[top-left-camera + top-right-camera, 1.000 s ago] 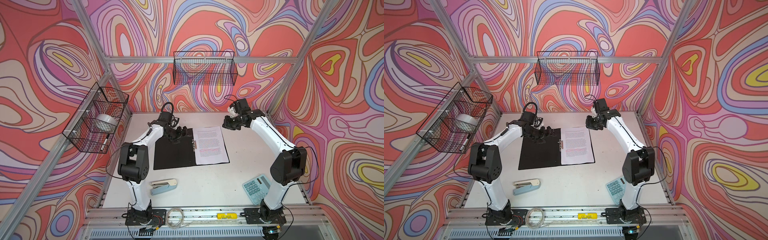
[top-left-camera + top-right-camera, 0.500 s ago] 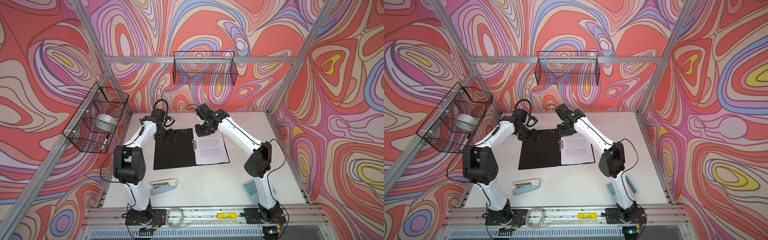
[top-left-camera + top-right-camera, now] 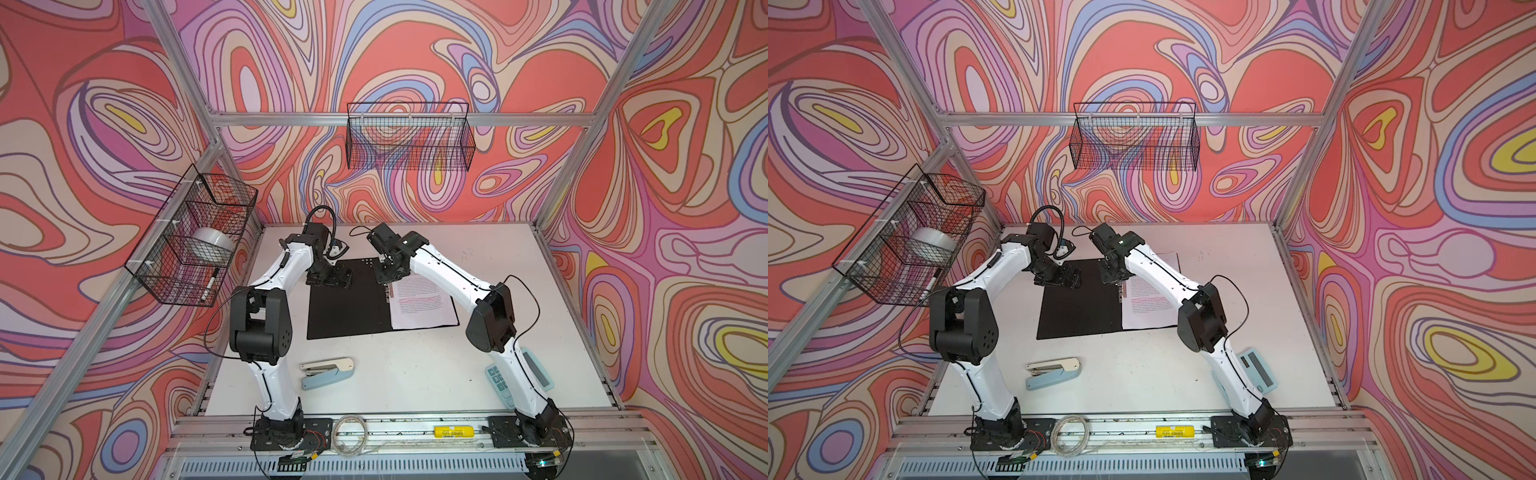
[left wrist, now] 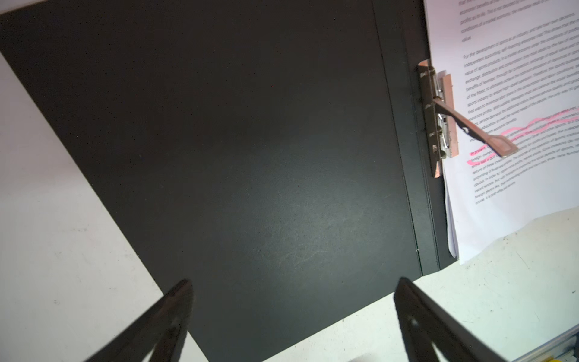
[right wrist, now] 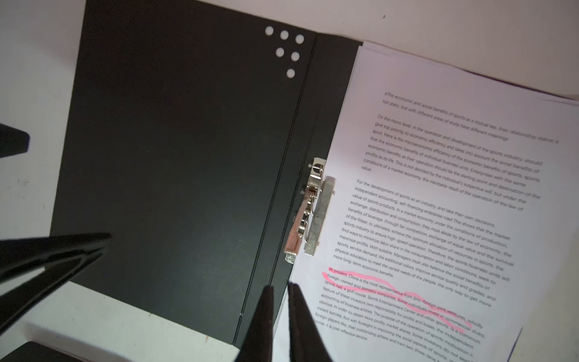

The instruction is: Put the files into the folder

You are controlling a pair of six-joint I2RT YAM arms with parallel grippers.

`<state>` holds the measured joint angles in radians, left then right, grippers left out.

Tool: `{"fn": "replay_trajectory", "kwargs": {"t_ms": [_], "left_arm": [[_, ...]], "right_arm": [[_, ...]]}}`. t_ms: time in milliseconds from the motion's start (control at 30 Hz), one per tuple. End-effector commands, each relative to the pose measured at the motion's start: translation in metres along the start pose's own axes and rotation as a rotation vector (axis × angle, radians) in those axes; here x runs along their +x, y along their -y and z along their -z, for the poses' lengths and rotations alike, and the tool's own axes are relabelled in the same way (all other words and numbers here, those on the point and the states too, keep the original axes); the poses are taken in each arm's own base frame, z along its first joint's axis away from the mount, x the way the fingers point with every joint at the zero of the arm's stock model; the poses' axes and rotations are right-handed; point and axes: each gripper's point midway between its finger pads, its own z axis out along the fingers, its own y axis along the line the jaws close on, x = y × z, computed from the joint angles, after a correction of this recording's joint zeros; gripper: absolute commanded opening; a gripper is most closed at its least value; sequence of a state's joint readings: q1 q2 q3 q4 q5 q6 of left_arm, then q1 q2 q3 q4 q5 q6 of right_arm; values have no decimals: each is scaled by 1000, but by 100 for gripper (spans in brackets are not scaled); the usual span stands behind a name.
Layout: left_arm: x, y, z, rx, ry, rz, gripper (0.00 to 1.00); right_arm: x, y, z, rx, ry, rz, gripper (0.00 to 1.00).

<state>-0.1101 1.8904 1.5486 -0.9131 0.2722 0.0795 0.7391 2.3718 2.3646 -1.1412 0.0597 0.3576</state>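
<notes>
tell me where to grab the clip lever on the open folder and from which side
Probably the flat tab at the free end of the lever, from above, jaws across its narrow width. It stands tilted up off the paper, hinged at the folder spine, so only that end has room around it.

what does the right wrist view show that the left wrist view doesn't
Only the right wrist view: six white dots on the folder, on its black inside, the page's opening paragraphs, and the right gripper, jaws nearly together, above the edge of the files by the spine.
Only the left wrist view: the files' layered edges beside the spine, and a strip of metal rail at the table's edge.
Both: the open folder, its metal clip, the pink-highlighted files, and the left gripper, wide open in its own view, only dark shapes in the right wrist view.
</notes>
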Motion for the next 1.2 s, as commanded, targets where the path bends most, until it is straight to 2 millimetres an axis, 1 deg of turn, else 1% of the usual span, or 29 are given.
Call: {"fn": "replay_trajectory", "kwargs": {"t_ms": [0, 133, 233, 467, 600, 767, 900, 1167], "left_arm": [[2, -1, -7, 9, -32, -18, 99], [3, 2, -9, 31, -40, -16, 98], [6, 3, -10, 40, -45, -24, 97], [14, -11, -22, -25, -77, -79, 96], [16, -23, -31, -80, -90, -94, 96], [17, -28, -40, -95, -101, -106, 96], [19, -30, -43, -102, -107, -105, 95], [25, -30, -46, -98, -109, -99, 95]], "right_arm": [[-8, 0, -4, 10, 20, 21, 12], [-10, 0, -9, 16, 16, 40, 12], [-6, -1, -14, 8, -4, 38, 12], [9, 3, -26, 23, -61, 41, 12], [15, 6, -30, 33, -80, 48, 12], [12, 7, -30, 31, -68, 48, 12], [9, 5, -30, 7, -64, 45, 12], [9, 2, -36, -20, -70, 51, 12]]}}
